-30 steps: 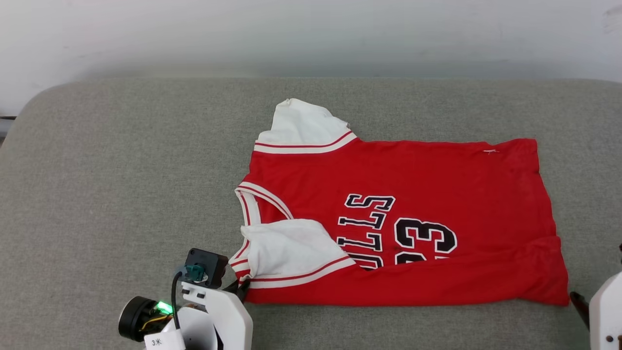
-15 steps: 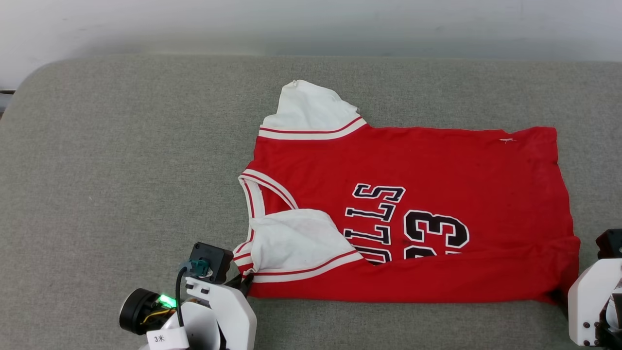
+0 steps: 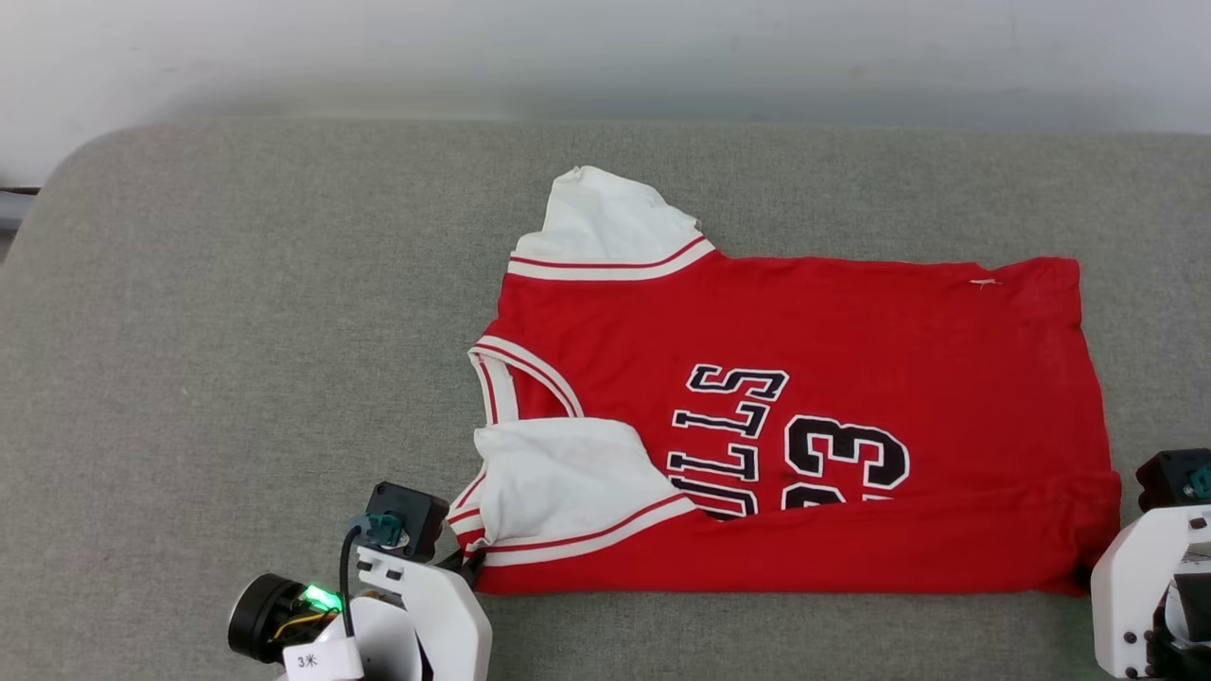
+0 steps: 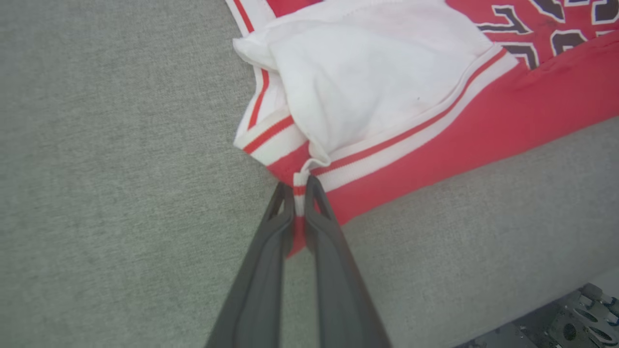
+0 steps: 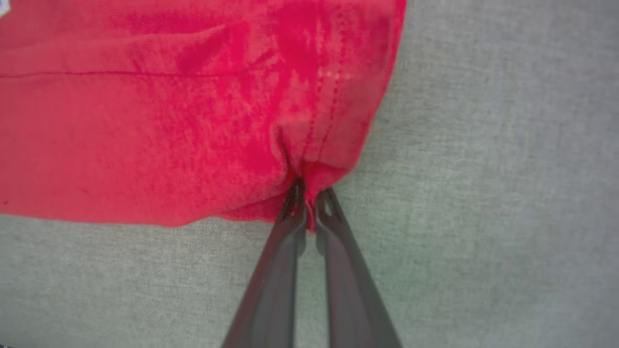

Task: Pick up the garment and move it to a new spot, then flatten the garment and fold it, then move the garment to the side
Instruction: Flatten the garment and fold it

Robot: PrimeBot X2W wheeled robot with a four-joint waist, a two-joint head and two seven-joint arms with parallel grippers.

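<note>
Since a second ago the right gripper (image 5: 309, 193) has come in from the near right edge of the scene and gone from wide open to pinched on the garment's (image 3: 851, 322) near right corner. The head camera has shifted a little, so the whole view sits slightly differently. At the near left, the left gripper (image 4: 300, 187) has its dark fingers (image 4: 271, 251) pressed narrowly together on the striped red-and-white trim at the shirt's near left corner, and a green light (image 3: 320, 598) glows on its wrist. The shirt lies flat on the grey cushion (image 3: 236, 331), right of centre, with its neck opening (image 3: 494, 378) pointing left and its hem to the right. The near white sleeve (image 3: 558, 482) is folded in over the chest, while the far white sleeve (image 3: 605, 222) sticks out toward the pale wall (image 3: 605, 57). Right of the near sleeve sits the black lettering (image 3: 728, 426), turned sideways, and beside it the number 23 (image 3: 847, 459). A red band of cloth (image 3: 899, 544) along the near edge is turned up over the lower parts of both. At the far right, the right wrist view shows the red fabric bunched into creases where the two fingers (image 5: 271, 290) meet, with grey cushion beside and beneath them.
</note>
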